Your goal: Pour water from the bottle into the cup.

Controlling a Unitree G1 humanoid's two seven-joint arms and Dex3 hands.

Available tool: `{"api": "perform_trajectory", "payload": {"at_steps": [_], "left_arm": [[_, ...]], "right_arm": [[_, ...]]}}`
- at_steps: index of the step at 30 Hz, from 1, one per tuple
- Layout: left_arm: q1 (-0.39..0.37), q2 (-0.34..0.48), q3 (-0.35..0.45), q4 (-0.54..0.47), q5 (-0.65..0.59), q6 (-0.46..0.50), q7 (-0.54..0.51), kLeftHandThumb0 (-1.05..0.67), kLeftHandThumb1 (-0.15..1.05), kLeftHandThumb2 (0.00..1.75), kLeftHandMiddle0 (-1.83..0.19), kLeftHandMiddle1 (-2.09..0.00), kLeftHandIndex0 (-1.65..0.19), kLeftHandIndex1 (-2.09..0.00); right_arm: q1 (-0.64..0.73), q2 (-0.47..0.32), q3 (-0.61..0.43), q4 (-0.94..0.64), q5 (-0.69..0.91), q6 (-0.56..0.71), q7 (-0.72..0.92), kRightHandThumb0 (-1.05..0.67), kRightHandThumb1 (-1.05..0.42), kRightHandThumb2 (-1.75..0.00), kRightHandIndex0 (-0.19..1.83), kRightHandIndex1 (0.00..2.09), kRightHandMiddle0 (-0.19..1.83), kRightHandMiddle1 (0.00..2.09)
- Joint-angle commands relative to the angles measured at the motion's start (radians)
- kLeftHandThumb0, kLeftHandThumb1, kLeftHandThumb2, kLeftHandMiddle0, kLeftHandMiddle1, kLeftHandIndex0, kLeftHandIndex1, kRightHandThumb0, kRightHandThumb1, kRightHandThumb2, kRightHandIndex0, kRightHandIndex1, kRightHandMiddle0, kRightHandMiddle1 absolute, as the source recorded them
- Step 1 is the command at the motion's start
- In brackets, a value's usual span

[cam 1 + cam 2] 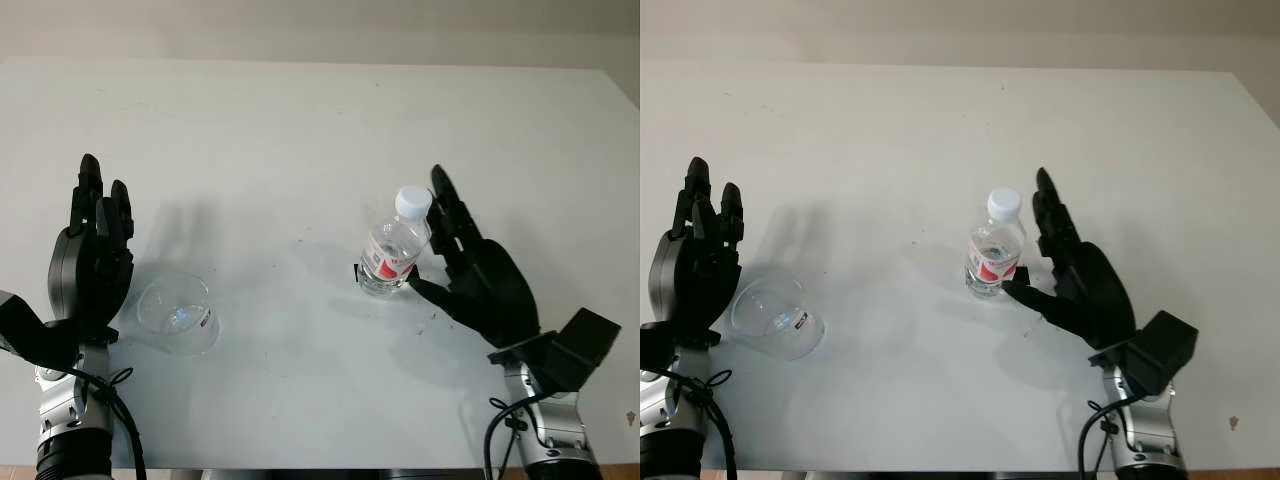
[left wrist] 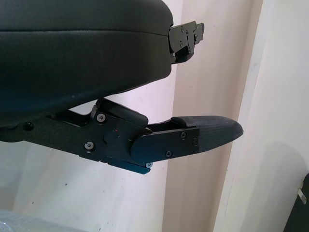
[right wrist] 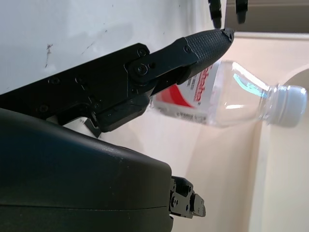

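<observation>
A clear water bottle with a white cap and a red label stands upright right of the table's middle. My right hand is open just to its right, palm toward the bottle, and the thumb reaches to the bottle's base without closing on it. The bottle lies across the right wrist view behind that thumb. A clear plastic cup stands at the near left. My left hand is open just left of the cup and holds nothing.
The white table stretches far back and to both sides. Its near edge runs just below both forearms. A pale wall rises behind the table's far edge.
</observation>
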Motion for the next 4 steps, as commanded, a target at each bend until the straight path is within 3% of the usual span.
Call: {"api": "perform_trajectory", "payload": {"at_steps": [1,4], "left_arm": [[0.003,0.003,0.001,0.011,-0.006,-0.008,-0.007,-0.75,1.05,0.52,0.19,0.00,0.19,0.00],[0.014,0.004,0.005,0.000,-0.006,-0.006,-0.006,-0.75,1.05,0.52,0.19,0.00,0.19,0.00]], "right_arm": [[0.014,-0.002,-0.004,-0.017,0.009,0.021,-0.002,-0.85,-0.94,-0.05,-0.19,0.00,-0.19,0.00],[0.009,0.007,0.008,0.000,0.013,0.017,0.010,-0.85,-0.94,-0.05,-0.19,0.00,-0.19,0.00]]}}
